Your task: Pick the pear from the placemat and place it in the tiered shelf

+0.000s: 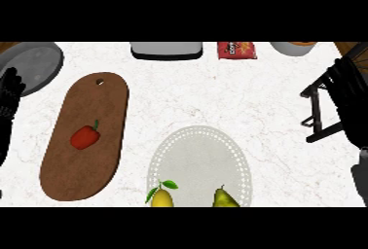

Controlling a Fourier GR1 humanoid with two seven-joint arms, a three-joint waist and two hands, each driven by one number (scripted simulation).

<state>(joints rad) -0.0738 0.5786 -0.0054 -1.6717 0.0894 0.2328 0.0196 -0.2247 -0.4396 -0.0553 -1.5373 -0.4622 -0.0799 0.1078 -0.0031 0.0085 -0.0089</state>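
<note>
The pear (224,198) stands at the lower right of the round placemat (197,155), near the bottom middle of the frame. Its green body is cut off by the frame's lower edge and nothing is touching it. Just beside it, to its left, lies a yellow fruit (161,198) with a green leaf. The tiered shelf (321,109) is a dark frame at the right edge, well apart from the pear across bare table (237,97). The left robot hand (9,92) rests at the left edge with its fingers up and apart, holding nothing. The right robot hand (357,127) merges with the shelf's dark bars above its grey forearm (362,170), so I cannot tell whether it is spread or closed. The pick has not yet begun. It looks like a job for the right side, since both the pear and the shelf lie in that half of the frame. The approach should probably come down on the pear from above or from its right flank, clear of the yellow fruit so that it is not nudged. The fingers should wrap the pear's wide lower body rather than its narrow neck. The lift should clear the placemat's rim before the pear is carried across to the shelf, and the pear should enter between the tiers without clipping the front bars. The cutting board (84,136) and its red pepper (84,137), at the left of the frame, lie outside that path.
</note>
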